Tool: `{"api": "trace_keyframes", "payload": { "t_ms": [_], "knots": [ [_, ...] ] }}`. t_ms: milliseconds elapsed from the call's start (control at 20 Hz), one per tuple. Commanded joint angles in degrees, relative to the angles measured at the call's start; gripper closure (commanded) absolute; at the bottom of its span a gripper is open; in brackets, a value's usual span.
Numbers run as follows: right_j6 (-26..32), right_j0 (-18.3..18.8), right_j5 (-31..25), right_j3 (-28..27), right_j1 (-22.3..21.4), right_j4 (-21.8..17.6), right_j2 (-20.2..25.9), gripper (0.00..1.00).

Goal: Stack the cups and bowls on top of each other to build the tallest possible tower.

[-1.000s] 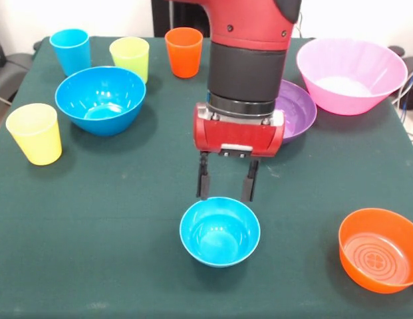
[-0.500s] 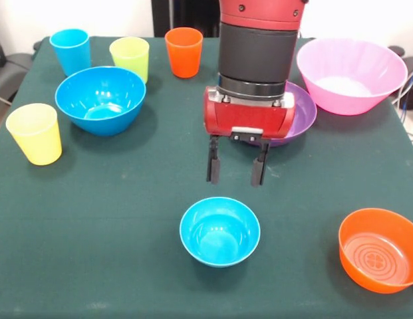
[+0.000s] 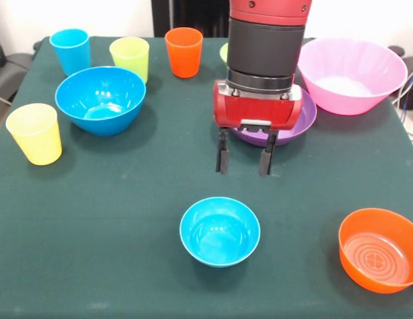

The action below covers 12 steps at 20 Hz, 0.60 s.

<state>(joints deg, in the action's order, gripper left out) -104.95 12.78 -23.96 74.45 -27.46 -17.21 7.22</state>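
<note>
Small light-blue bowl [image 3: 219, 231] sits bottom centre, orange bowl [image 3: 379, 249] bottom right, nothing stacked. Gripper [image 3: 245, 161] hangs behind the small bowl, jaws spread wide, empty. Behind it purple bowl [image 3: 302, 116]; yellow cup [image 3: 34, 133] left, deep blue bowl [image 3: 100, 100] upper left.

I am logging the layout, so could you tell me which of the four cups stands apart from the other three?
The yellow cup: it stands alone near the table's left edge, beside the deep blue bowl, whereas the blue, lime green and orange cups form a row along the far edge.
</note>
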Motion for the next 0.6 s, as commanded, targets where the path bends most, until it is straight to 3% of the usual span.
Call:
{"api": "trace_keyframes", "payload": {
  "t_ms": [50,600],
  "knots": [
    [-2.68,-2.39,-4.62,6.13,0.90,-0.52,1.85,0.00],
    [-5.21,-4.29,-2.40,5.41,2.60,0.60,1.43,0.00]
  ]
}}
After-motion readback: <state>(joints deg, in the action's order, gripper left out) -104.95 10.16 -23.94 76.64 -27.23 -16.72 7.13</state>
